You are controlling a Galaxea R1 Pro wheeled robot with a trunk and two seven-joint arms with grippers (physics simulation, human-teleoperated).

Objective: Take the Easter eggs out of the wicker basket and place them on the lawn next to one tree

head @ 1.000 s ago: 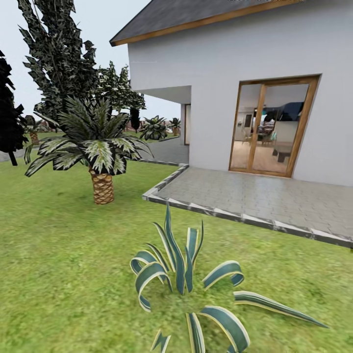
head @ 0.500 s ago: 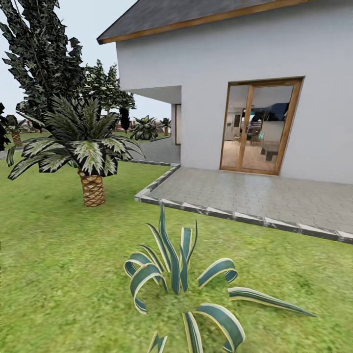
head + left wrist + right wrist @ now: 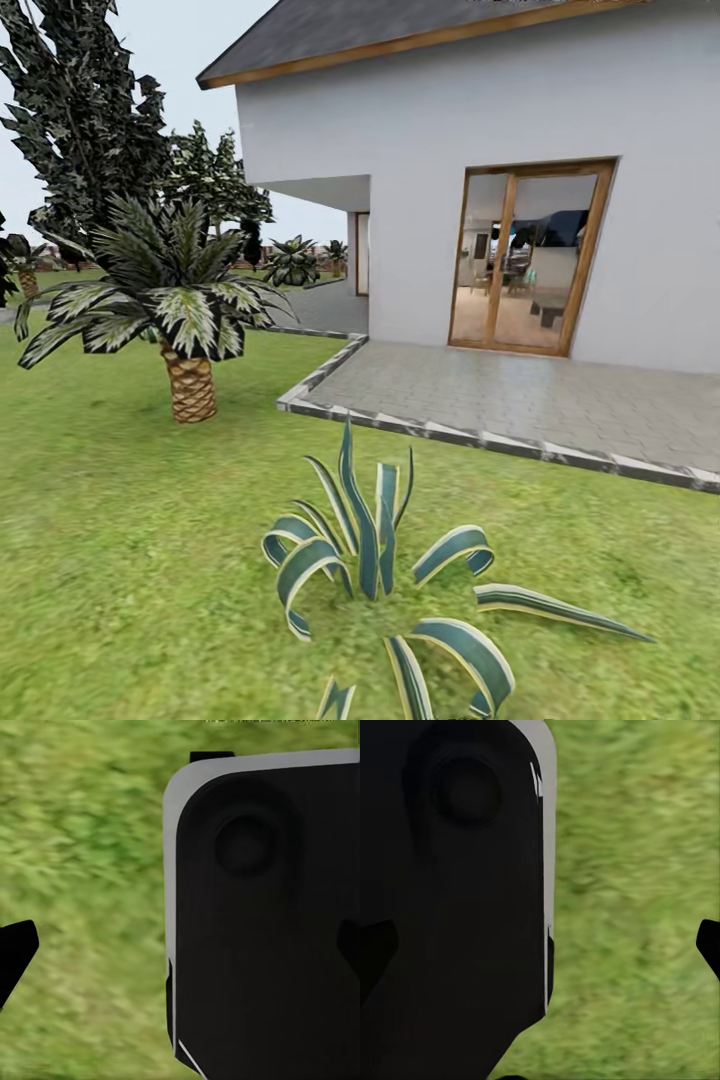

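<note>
The lawn [image 3: 120, 560] spreads wide and mottled green in front of me in the head view. The three Easter eggs, the wicker basket and the thick-trunked tree are out of view. In the left wrist view my left gripper [image 3: 180, 949] hangs over grass [image 3: 82, 870] beside my dark body panel [image 3: 262, 915], its black fingertips [image 3: 15, 952] far apart with nothing between them. My right gripper [image 3: 540, 945] stands the same way over grass [image 3: 630, 870], one fingertip [image 3: 709, 945] at the picture's edge.
A striped agave plant [image 3: 385, 570] grows just ahead. A short palm [image 3: 185, 320] stands at the left, with dark cypress-like trees [image 3: 80, 110] behind it. The grey paved patio [image 3: 540, 400] and the white house [image 3: 450, 150] with a glass door [image 3: 525, 260] are at the right.
The whole head picture has shifted: the palm, the patio and the house slid left, then a little down, so the camera has moved. Nothing in the garden has moved.
</note>
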